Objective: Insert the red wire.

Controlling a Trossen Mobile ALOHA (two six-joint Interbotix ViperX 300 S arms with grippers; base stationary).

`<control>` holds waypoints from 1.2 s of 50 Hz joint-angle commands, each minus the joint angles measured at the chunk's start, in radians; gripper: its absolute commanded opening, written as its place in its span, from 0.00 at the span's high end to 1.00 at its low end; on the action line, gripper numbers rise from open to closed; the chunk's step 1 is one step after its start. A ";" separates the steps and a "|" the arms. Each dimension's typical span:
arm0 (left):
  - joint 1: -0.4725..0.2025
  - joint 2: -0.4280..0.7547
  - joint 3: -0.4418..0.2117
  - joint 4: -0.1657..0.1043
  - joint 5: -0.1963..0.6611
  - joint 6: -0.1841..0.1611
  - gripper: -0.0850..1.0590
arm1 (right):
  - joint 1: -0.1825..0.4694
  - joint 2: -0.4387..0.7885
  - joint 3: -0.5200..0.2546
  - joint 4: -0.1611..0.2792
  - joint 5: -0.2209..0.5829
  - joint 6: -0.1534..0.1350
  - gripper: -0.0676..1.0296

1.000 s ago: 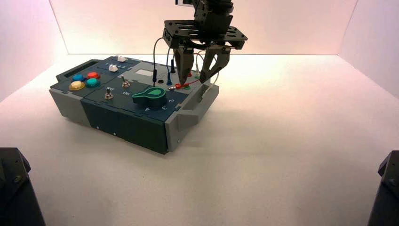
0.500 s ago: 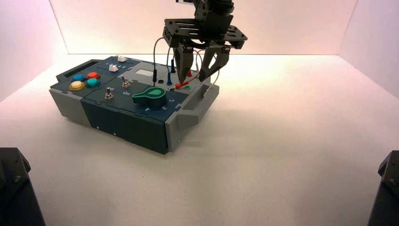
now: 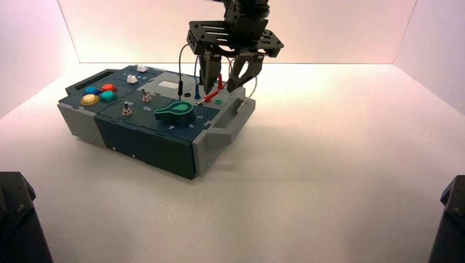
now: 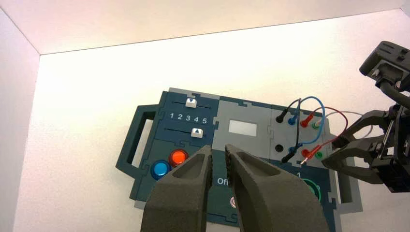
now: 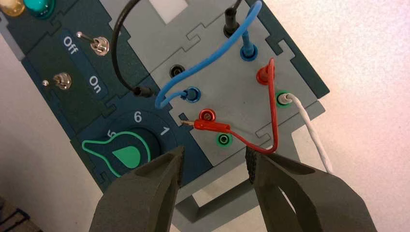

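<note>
The red wire (image 5: 273, 116) arches over the grey panel of the box (image 3: 164, 145). One red plug (image 5: 263, 75) stands in a far red socket. The other plug (image 5: 212, 126) lies loose on the panel beside an empty red socket (image 5: 208, 115), metal tip toward the knob. My right gripper (image 5: 214, 159) hangs open above that corner of the panel, clear of the loose plug (image 3: 208, 97), with nothing between its fingers; the high view shows it as the right gripper (image 3: 218, 89). My left gripper (image 4: 217, 149) hovers high over the box's button end, fingers narrowly apart and empty.
Blue (image 5: 212, 53), black (image 5: 118, 58) and white (image 5: 309, 130) leads cross the same panel. A green socket (image 5: 223, 140) is empty. The green knob (image 3: 174, 112), two toggle switches (image 5: 99, 44), coloured buttons (image 3: 98, 94) and sliders (image 4: 193, 117) lie leftward. A grey handle (image 3: 230, 118) juts beside the panel.
The right gripper has drawn slightly back from the loose red plug, staying open. The plug still lies on the panel. The left arm has not moved.
</note>
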 commanded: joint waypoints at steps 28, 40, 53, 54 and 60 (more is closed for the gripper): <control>0.002 0.005 -0.018 0.002 -0.009 0.002 0.77 | 0.000 0.026 -0.044 0.002 -0.066 -0.002 0.34; 0.002 0.006 -0.020 0.003 -0.011 0.002 0.77 | 0.002 0.037 -0.063 0.002 -0.066 -0.002 0.37; 0.002 0.008 -0.020 0.003 -0.015 0.003 0.77 | 0.005 0.061 -0.075 0.006 -0.089 0.000 0.43; 0.002 0.008 -0.020 0.003 -0.015 0.003 0.78 | 0.005 0.064 -0.075 0.005 -0.097 0.000 0.46; 0.002 0.008 -0.021 0.003 -0.015 0.003 0.77 | 0.005 0.074 -0.075 0.005 -0.107 -0.002 0.50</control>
